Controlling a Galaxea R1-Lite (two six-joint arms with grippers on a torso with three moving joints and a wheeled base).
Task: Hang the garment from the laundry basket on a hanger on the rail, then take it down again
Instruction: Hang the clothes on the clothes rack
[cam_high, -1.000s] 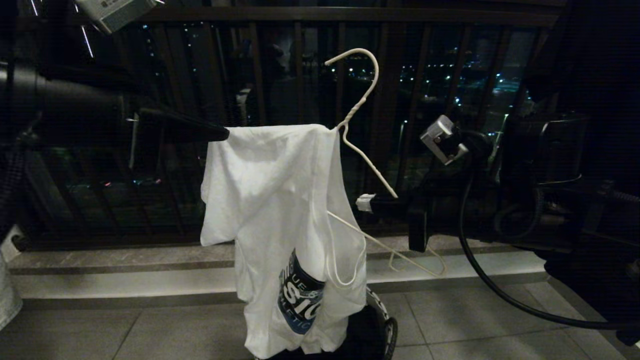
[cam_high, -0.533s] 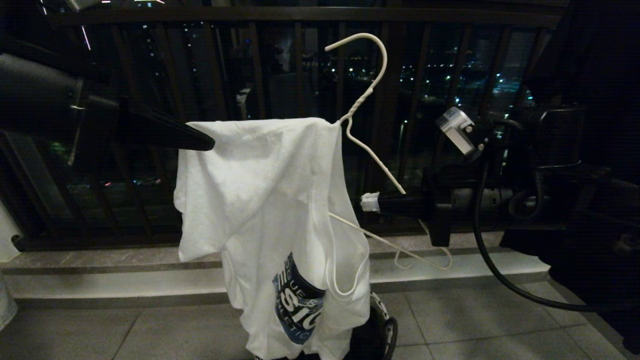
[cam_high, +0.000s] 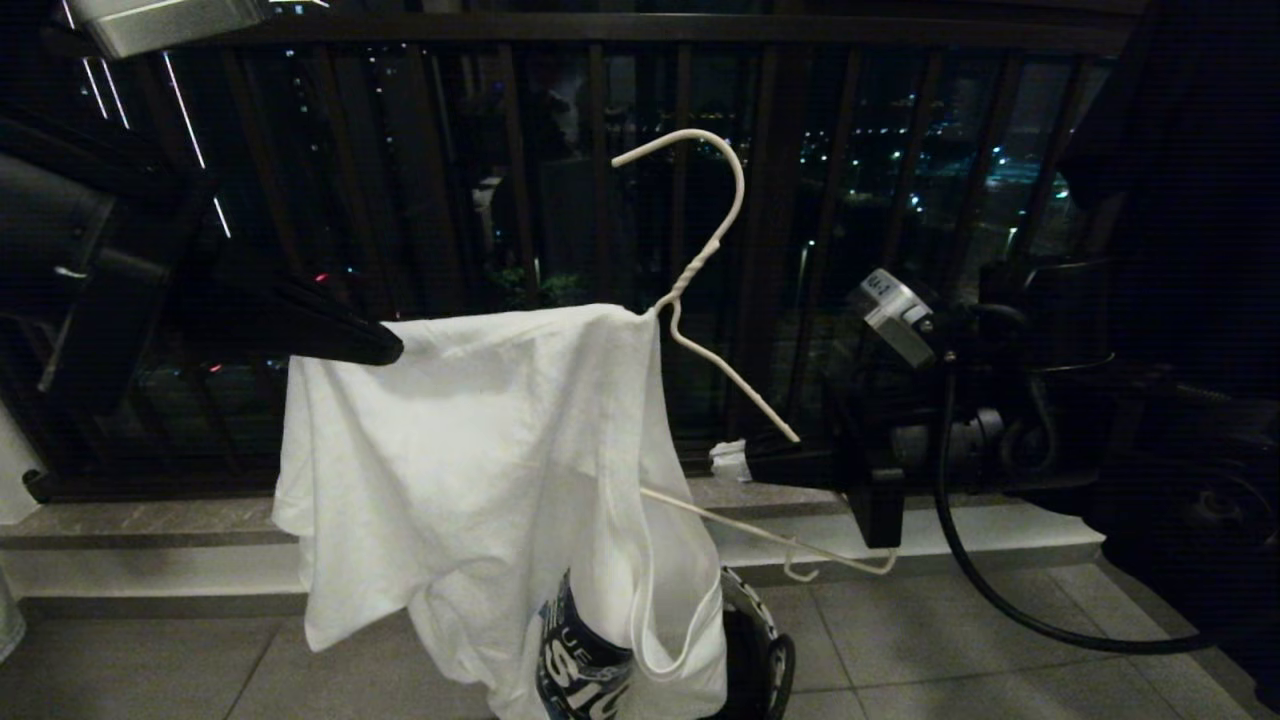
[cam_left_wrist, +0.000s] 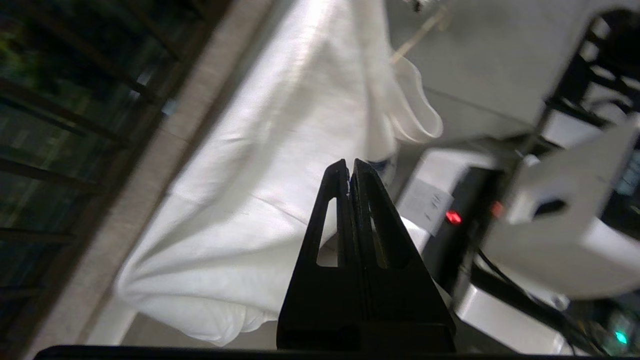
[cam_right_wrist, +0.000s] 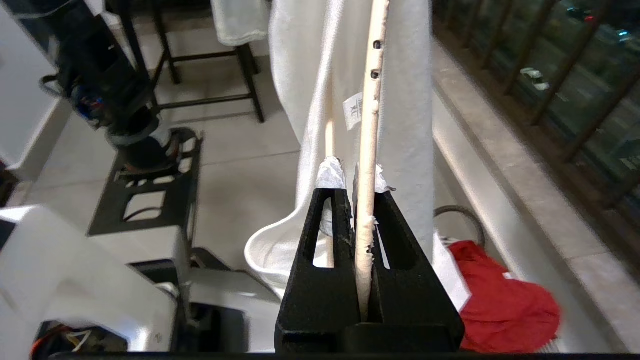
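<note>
The white garment (cam_high: 480, 440) hangs on the cream wire hanger (cam_high: 735, 385), its printed logo low over the laundry basket (cam_high: 775, 650). My left gripper (cam_high: 385, 350) is shut on the garment's shoulder corner, holding it out level from the hanger's neck. In the left wrist view the left gripper (cam_left_wrist: 349, 167) pinches a sliver of the white garment (cam_left_wrist: 260, 150). My right gripper (cam_high: 735, 462) is shut on the hanger's bare sloping arm. The right wrist view shows the hanger wire (cam_right_wrist: 372, 100) clamped in the right gripper (cam_right_wrist: 356, 175), with the garment (cam_right_wrist: 410, 100) draped beyond. The balcony rail is in view.
Dark balcony railing bars (cam_high: 590, 200) and a stone ledge (cam_high: 180, 520) run behind the work. A red garment (cam_right_wrist: 505, 300) lies in the basket. A black stand (cam_right_wrist: 210, 75) and my base (cam_right_wrist: 75, 280) sit on the tiled floor.
Both grippers have sunk, bringing hanger and garment lower. The left gripper has also gone further left, stretching the shirt's shoulder wider.
</note>
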